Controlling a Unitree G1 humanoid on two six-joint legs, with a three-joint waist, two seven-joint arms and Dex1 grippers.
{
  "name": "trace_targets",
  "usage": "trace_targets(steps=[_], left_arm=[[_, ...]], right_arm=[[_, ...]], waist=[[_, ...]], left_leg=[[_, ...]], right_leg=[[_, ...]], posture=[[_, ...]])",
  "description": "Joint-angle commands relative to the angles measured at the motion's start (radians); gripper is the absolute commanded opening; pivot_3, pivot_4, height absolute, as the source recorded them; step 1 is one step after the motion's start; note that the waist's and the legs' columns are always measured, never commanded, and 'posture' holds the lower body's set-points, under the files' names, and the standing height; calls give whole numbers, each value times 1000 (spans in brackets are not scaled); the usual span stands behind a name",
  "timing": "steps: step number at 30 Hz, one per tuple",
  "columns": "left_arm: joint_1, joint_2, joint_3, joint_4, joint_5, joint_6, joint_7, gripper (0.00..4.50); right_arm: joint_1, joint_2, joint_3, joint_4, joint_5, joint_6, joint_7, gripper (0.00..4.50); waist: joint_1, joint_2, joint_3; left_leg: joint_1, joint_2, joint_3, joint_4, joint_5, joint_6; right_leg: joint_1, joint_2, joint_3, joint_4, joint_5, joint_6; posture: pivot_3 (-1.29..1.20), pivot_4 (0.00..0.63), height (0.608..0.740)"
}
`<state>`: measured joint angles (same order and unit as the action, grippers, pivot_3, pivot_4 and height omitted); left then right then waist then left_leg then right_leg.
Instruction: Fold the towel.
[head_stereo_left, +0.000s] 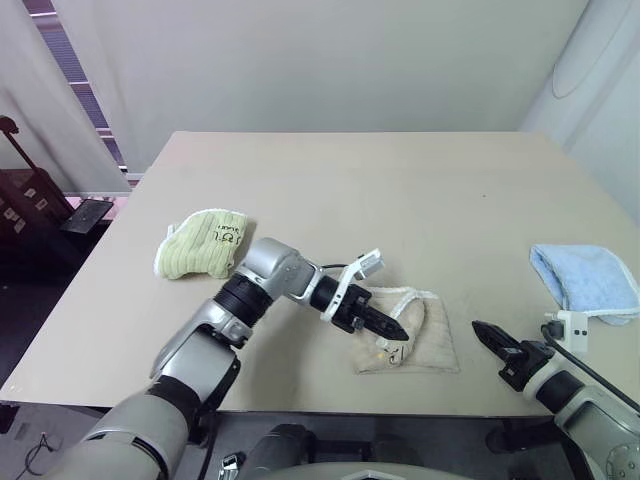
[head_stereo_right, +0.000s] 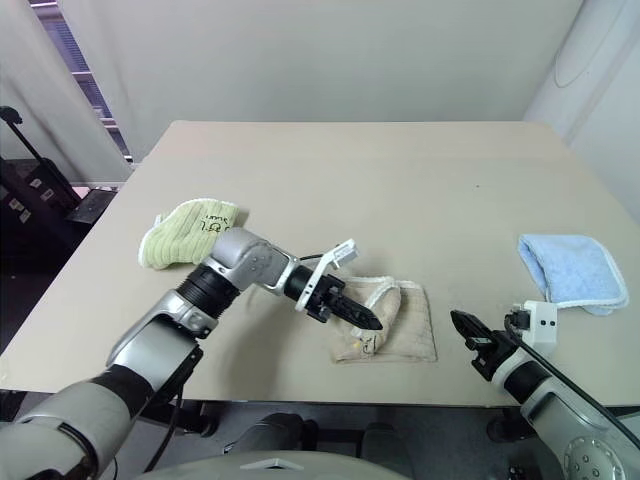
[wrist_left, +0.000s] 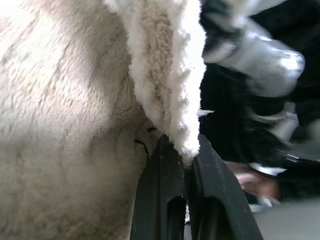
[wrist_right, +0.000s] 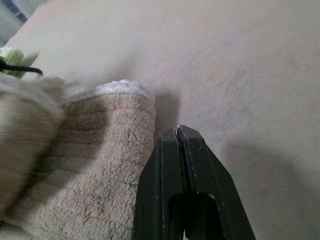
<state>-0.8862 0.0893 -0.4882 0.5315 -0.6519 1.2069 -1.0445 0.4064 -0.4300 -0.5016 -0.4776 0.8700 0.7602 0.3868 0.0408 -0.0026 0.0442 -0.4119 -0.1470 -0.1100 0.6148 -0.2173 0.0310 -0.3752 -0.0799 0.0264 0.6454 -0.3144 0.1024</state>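
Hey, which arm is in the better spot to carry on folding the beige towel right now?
Left. The left gripper is shut on an edge of the towel, above the cloth. The right gripper is shut on nothing, beside the towel over the table.

place: robot test room or lab (plain, unfurnished look) | evidence: bare beige bench (head_stereo_left: 400, 180) against blank pale walls (head_stereo_left: 330, 60) | window blinds (head_stereo_left: 70, 60) at left | dark equipment case (head_stereo_left: 25, 205) on floor

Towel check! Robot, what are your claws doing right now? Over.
Left claw shut on the beige towel's edge. Right claw shut, empty, beside the towel. Blue towel and green towel lie clear. Over.
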Motion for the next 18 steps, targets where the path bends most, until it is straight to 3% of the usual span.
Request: trace_targets(steps=[1, 10, 13, 18], left_arm=[[-46, -56, 61, 82, 47, -54, 16, 16], [-25, -109, 64, 65, 92, -74, -46, 16], [-11, -101, 58, 42, 102, -75, -68, 807], [-2, -101, 83, 14, 94, -73, -87, 2542]], right_arm=[[8, 7, -20, -44, 12, -23, -14, 0], [-20, 15, 15, -17, 0, -24, -31, 0], [-28, 13, 25, -14, -13, -28, -32, 0], [-28, 1, 33, -17, -39, -49, -9, 0]], waist=[[0, 0, 0], [-2, 0, 0], [-1, 0, 0], [0, 2, -1]], left_leg=[[0, 0, 0, 0, 0, 0], [0, 0, 0, 0, 0, 0], [0, 0, 0, 0, 0, 0], [0, 0, 0, 0, 0, 0]], right_leg=[[0, 0, 0, 0, 0, 0], [0, 0, -1, 1, 1, 4], [0, 0, -1, 1, 1, 4], [0, 0, -1, 1, 1, 4]], posture=[[0, 0, 740], [0, 0, 740], [0, 0, 740], [0, 0, 740]])
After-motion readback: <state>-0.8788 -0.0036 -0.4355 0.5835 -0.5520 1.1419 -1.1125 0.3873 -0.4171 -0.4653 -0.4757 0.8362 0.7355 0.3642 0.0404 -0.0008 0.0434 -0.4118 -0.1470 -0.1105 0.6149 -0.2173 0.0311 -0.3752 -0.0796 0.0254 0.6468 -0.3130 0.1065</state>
